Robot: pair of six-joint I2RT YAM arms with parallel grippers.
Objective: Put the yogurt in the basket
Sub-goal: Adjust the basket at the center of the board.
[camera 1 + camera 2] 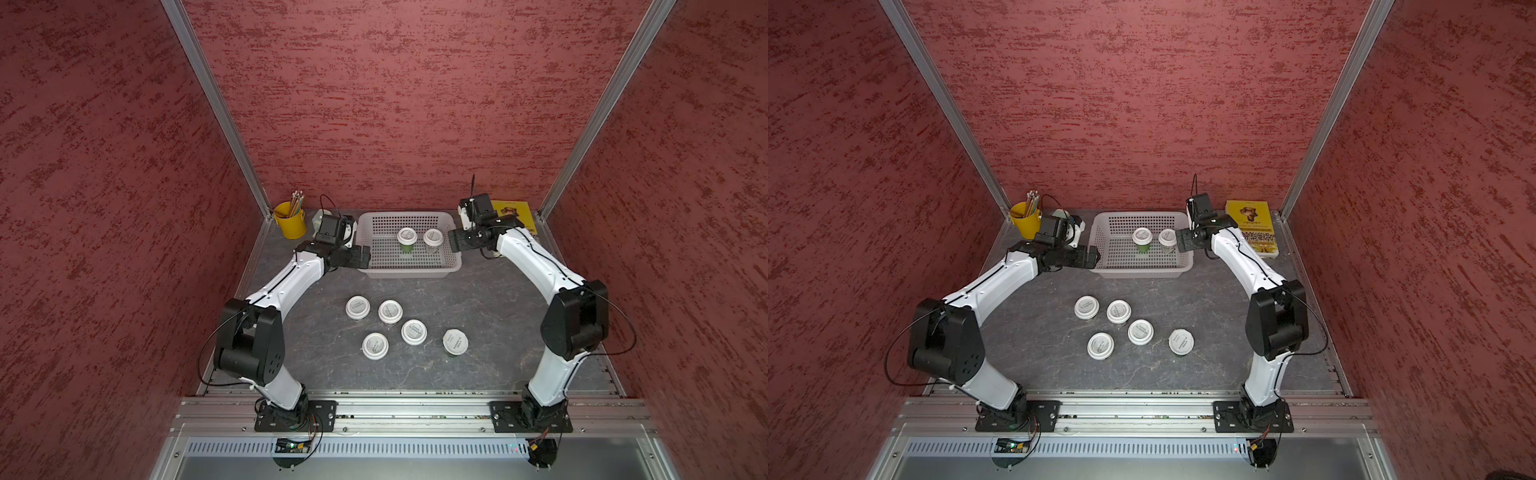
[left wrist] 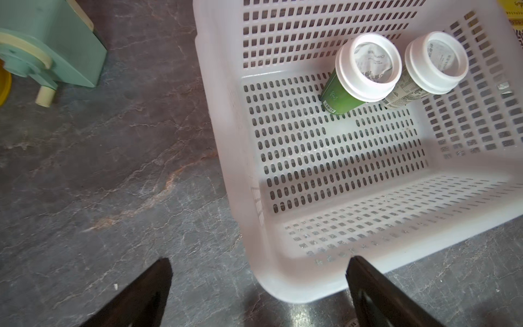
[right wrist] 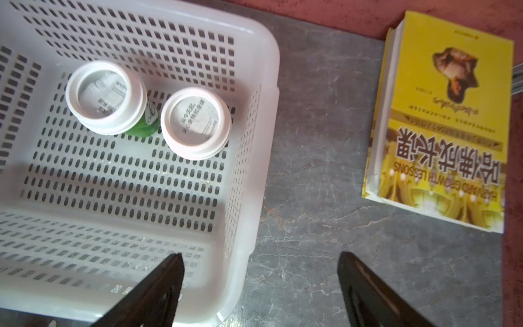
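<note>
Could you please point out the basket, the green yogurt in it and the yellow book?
Basket [image 1: 409,270]: in a top view, on its near rim.
Green yogurt [image 2: 368,66]: left wrist view, on its lid.
Book [image 3: 452,113]: right wrist view, on its cover.

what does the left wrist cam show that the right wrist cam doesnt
Only the left wrist view: a pale green device, a sliver of the yellow bucket at the frame edge, and the left hand, open. Only the right wrist view: the yellow book with its cover in full, and the right hand, open. Both: the basket on the grey table, with the green-bodied yogurt cup and the pale-bodied yogurt cup standing inside.
</note>
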